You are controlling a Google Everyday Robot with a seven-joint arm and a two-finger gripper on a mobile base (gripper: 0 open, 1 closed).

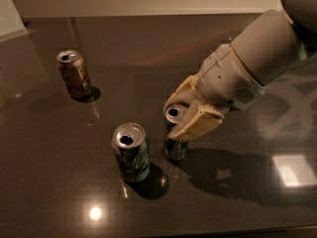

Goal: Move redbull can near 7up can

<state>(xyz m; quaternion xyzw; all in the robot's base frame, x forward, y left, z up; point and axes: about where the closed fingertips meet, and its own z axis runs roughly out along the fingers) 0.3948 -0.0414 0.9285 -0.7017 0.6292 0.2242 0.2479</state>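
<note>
The redbull can (174, 148) is a slim silver can standing upright on the dark table, its open top visible. My gripper (185, 114) comes in from the right and is opening around the redbull can's upper part, one cream finger (198, 125) in front and the other behind. The 7up can (131, 152), wider with a pale green and white pattern and silver top, stands upright just left of the redbull can, with a small gap between them.
A brown-gold can (74, 75) stands upright at the far left of the dark reflective table (59, 182). My white arm (257, 58) reaches in from the upper right. The table's front edge runs along the bottom right.
</note>
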